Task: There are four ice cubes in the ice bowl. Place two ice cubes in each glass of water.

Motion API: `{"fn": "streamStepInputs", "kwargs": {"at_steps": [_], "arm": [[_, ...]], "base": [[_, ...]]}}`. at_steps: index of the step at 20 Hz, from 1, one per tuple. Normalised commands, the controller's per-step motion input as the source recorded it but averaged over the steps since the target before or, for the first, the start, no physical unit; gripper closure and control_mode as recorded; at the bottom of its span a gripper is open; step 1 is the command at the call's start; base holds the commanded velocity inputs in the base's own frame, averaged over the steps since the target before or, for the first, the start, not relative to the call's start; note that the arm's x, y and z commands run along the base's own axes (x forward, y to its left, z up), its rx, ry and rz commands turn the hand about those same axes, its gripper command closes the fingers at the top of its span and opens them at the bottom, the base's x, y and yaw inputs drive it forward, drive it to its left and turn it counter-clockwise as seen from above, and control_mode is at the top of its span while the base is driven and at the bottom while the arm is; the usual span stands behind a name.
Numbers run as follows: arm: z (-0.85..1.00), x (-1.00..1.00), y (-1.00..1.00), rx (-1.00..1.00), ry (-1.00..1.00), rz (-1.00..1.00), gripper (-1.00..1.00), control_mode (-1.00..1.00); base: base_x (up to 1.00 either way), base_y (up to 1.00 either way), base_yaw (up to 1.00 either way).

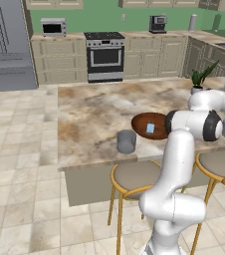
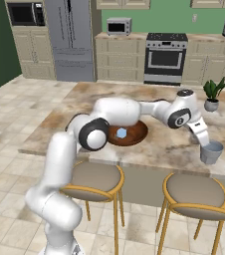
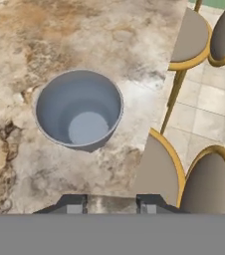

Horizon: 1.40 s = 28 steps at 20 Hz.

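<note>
Grey-blue glass (image 3: 79, 109) near worktop (image 1: 89, 114) edge, end effector (image 3: 111, 204) above it — jaws part-closed, whether on a cube cannot be told. Risk: an off-centre release bounces a cube off the rim. Ice bowl (image 2: 137, 134) and second glass (image 1: 126, 142) apart.

On the counter (image 1: 89, 107), the ice bowl (image 1: 143, 121) sits between two glasses (image 1: 126, 142), one ice cube (image 1: 150, 128) inside.

light: bright, even | shadows: faint, soft | glare: none | img: low-res, soft
</note>
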Motion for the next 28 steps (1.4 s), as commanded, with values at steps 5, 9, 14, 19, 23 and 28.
{"fn": "streamStepInputs", "kwargs": {"at_steps": [5,9,14,19,23,28], "arm": [[0.00,0.50,-0.55,0.06,0.03,0.00,1.00,-1.00],[0.00,0.45,-0.51,0.08,0.00,0.00,1.00,-1.00],[-0.09,0.33,-0.38,0.04,0.00,0.00,1.00,-1.00],[-0.21,0.03,-0.27,0.01,0.00,0.00,1.00,-1.00],[-0.15,0.00,0.00,0.00,0.00,0.00,1.00,-1.00],[0.00,0.00,0.00,0.00,0.00,0.00,1.00,-1.00]], "base": [[0.00,0.00,0.00],[0.00,0.00,0.00],[0.00,0.00,0.00],[0.00,0.00,0.00],[0.00,0.00,0.00],[0.00,0.00,0.00]]}}
